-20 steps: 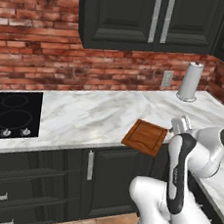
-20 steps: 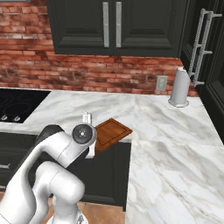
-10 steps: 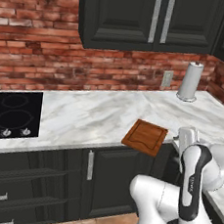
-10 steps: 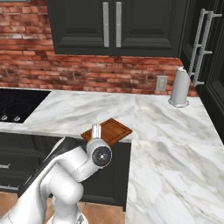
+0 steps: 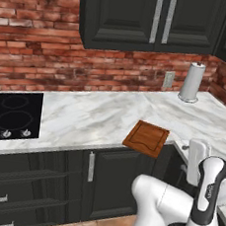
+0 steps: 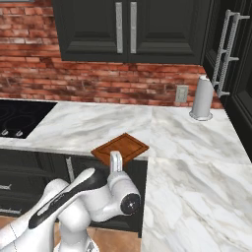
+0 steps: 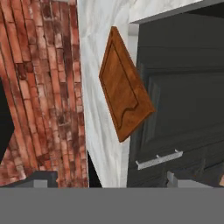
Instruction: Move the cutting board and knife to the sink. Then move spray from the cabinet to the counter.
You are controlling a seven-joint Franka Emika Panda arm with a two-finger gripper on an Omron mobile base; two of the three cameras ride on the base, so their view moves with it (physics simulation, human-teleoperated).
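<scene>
The cutting board (image 5: 148, 138) (image 6: 120, 148) is a reddish-brown wooden square with a groove round its edge. It lies on the white marble counter (image 5: 94, 118) (image 6: 187, 147), one corner poking past the front edge. My gripper (image 7: 109, 181) is open with nothing between its fingers, in front of the counter, higher than the board. In the rolled hand view the board (image 7: 124, 85) appears tilted ahead, well clear of the fingertips (image 7: 43, 179). My arm (image 5: 208, 185) (image 6: 93, 194) is folded low before the dark drawers. Knife, sink, spray and the plain-shelved cabinet are out of view.
A tall steel cylinder (image 5: 191, 82) (image 6: 202, 98) stands at the back right by the brick wall. A black cooktop (image 5: 10, 115) (image 6: 19, 115) lies at the left. A panelled double-door wall cabinet (image 5: 160, 21) hangs overhead. Dark drawers (image 5: 22, 184) run under the counter.
My arm has swung down and to the right, and the hand has drawn back from beside the board to in front of the counter. The board has stayed put and the gripper has stayed open.
</scene>
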